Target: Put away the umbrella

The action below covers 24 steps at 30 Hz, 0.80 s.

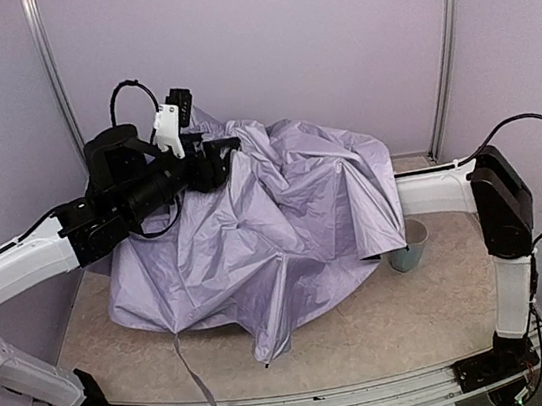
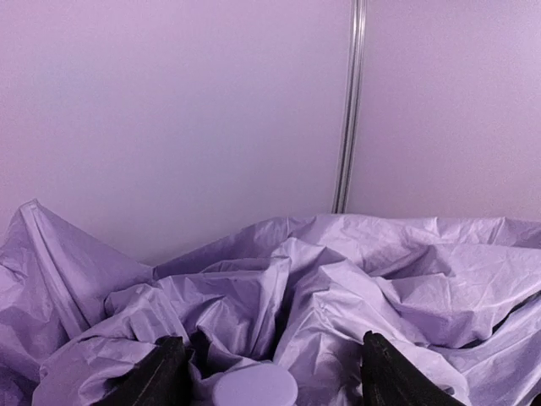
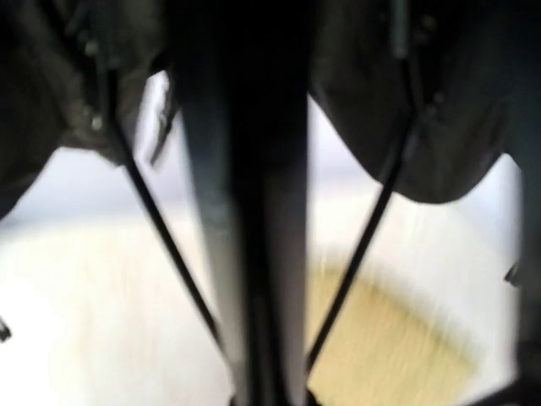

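Note:
The umbrella's pale lavender canopy (image 1: 274, 223) is held up, crumpled, above the middle of the table. My left gripper (image 1: 219, 155) is at the canopy's back left top. In the left wrist view it (image 2: 275, 376) is open, its black fingers (image 2: 161, 376) on either side of the round lavender knob (image 2: 254, 387) without touching it. My right arm (image 1: 431, 191) reaches under the canopy, and its gripper is hidden in the top view. The right wrist view is blurred: the black shaft (image 3: 245, 211) runs up from the bottom centre, where my right gripper (image 3: 270, 397) seems shut on it, with thin ribs (image 3: 161, 228) and black lining (image 3: 406, 101) around it.
A light blue cup (image 1: 409, 247) stands at the canopy's right edge, beside my right arm. A woven straw tray (image 3: 397, 347) shows under the canopy in the right wrist view. The umbrella's strap (image 1: 196, 375) trails over the table's front edge. Lavender walls close in on the back and sides.

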Each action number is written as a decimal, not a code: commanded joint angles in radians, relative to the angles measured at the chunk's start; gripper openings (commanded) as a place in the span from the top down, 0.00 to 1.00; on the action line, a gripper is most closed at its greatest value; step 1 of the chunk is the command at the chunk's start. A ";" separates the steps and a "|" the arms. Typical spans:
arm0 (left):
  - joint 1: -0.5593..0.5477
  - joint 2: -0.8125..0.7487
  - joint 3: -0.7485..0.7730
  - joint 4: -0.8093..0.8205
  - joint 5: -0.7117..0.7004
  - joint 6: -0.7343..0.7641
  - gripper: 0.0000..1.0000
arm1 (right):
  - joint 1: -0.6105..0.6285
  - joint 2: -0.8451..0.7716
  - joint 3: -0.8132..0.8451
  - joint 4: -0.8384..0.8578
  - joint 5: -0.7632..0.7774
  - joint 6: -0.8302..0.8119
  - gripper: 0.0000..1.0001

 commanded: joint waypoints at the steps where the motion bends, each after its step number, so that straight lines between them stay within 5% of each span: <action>1: -0.148 -0.042 0.077 -0.149 -0.091 0.096 0.33 | 0.065 -0.139 0.211 0.120 -0.061 0.014 0.95; 10: -0.227 -0.097 0.141 -0.171 -0.191 0.142 0.32 | 0.141 -0.116 0.260 0.149 -0.049 -0.062 0.93; 13: -0.115 -0.085 0.008 -0.184 -0.053 0.013 0.33 | 0.127 -0.056 0.093 0.184 -0.022 -0.063 0.92; 17: 0.058 0.028 -0.370 -0.015 0.180 -0.179 0.35 | 0.086 0.123 -0.084 0.216 -0.014 -0.021 0.92; 21: 0.052 0.278 -0.573 0.147 0.227 -0.277 0.39 | 0.066 0.325 -0.134 0.234 -0.016 0.004 0.92; 24: 0.029 0.390 -0.584 0.214 0.256 -0.334 0.41 | 0.056 0.358 -0.122 0.216 -0.008 0.036 0.92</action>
